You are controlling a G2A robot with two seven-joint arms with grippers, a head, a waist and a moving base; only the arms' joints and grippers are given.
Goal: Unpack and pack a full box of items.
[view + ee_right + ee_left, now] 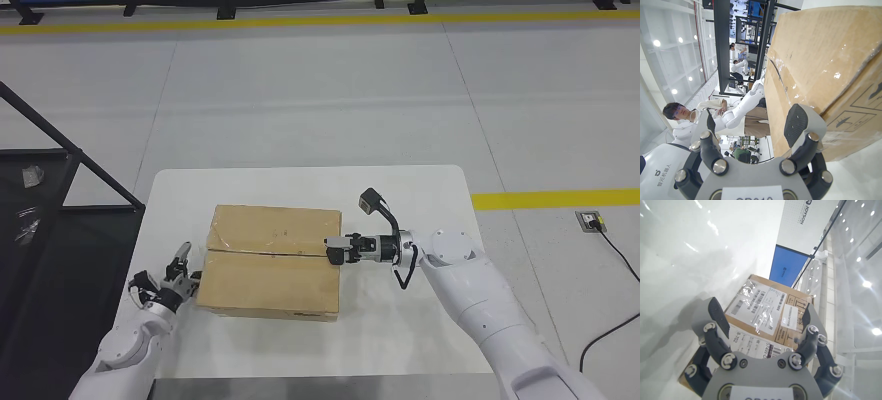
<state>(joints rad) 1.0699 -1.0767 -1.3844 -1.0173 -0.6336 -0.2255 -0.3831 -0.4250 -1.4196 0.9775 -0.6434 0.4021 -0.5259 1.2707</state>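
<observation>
A closed cardboard box (272, 260) with a taped centre seam lies in the middle of the white table (420, 200). My left gripper (180, 272) sits low on the table at the box's left end, open, nothing between its fingers. In the left wrist view that end of the box (764, 306) carries shipping labels under clear tape, just beyond the open left gripper (762, 317). My right gripper (333, 250) is at the box's right end, level with the seam. In the right wrist view it (753, 124) stands open, one finger pad (796, 125) close to the box's upper edge (819, 75).
A black metal rack (40, 220) stands against the table's left side. Bare table surface lies behind the box and to its right (430, 300). A yellow line (555, 198) crosses the floor on the right.
</observation>
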